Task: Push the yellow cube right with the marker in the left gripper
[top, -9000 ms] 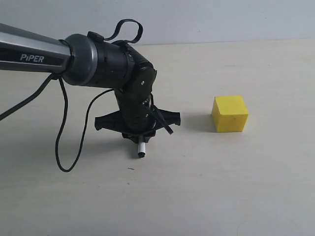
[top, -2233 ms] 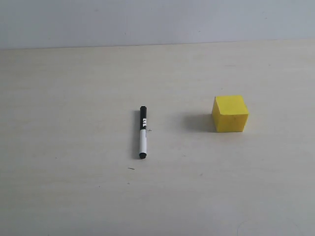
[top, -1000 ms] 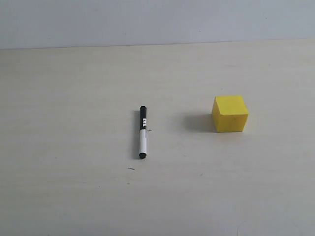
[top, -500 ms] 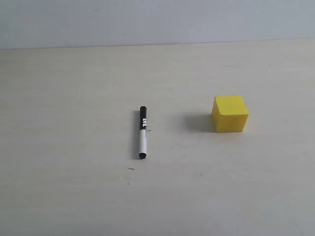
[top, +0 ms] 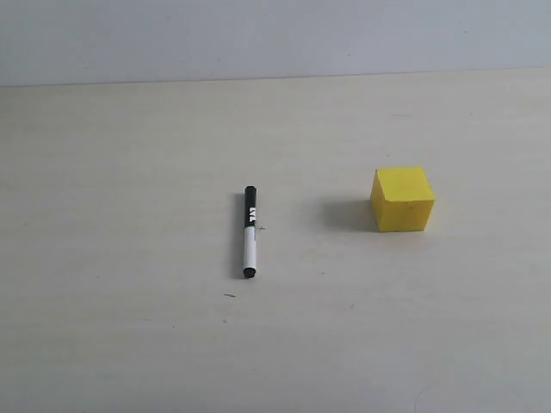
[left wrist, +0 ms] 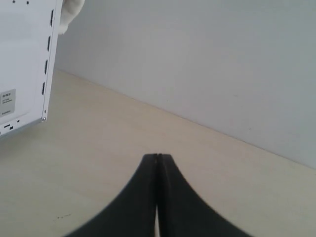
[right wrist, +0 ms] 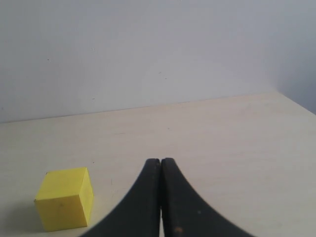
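The marker (top: 250, 232) lies loose on the pale table, black cap toward the back, white barrel toward the front. To its right, well apart, sits the yellow cube (top: 402, 200), which the right wrist view also catches as the yellow cube (right wrist: 65, 198) off to one side of the fingers. Neither arm shows in the exterior view. My left gripper (left wrist: 157, 157) is shut with nothing between its black fingers and points over bare table toward a grey wall. The shut right gripper (right wrist: 161, 161) holds nothing either.
A white box-like unit (left wrist: 22, 64) with slots along its edge stands on the table in the left wrist view. A grey wall (top: 275, 39) runs behind the table's back edge.
Nine seconds ago the left arm stood over the marker on the table; since then it has gone from the exterior view, leaving the marker lying there. Over the last two seconds nothing on the table has moved.
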You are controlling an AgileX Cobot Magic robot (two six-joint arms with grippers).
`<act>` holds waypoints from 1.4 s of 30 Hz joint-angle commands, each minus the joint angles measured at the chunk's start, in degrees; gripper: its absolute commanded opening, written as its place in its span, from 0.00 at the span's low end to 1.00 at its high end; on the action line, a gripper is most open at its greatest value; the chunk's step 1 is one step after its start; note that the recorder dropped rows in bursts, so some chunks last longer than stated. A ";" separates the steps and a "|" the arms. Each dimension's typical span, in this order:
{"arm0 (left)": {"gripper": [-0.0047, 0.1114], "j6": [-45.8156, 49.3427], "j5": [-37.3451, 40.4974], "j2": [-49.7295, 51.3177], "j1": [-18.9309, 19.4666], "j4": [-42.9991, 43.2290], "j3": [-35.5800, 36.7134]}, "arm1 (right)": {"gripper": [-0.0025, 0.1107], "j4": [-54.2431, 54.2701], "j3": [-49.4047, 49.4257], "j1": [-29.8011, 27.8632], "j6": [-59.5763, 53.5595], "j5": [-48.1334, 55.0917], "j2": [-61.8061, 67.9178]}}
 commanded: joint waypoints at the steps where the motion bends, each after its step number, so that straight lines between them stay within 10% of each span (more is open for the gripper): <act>1: 0.04 0.12 0.10 -0.25 0.03 -0.12 0.29 | 0.02 0.00 0.24 -0.48 -0.16 -0.30 -0.37; 13: 0.04 1.41 0.10 -0.25 0.16 -0.21 0.29 | 0.02 0.00 0.24 -0.48 -0.16 -0.30 -0.37; 20: 0.04 41.95 -2.25 -0.25 0.16 -30.95 0.29 | 0.02 0.00 0.24 -0.48 -0.16 -0.30 -0.37; 42: 0.04 42.50 -0.39 -0.25 0.16 -30.95 5.87 | 0.02 0.00 0.24 -0.48 -0.16 -0.30 -0.37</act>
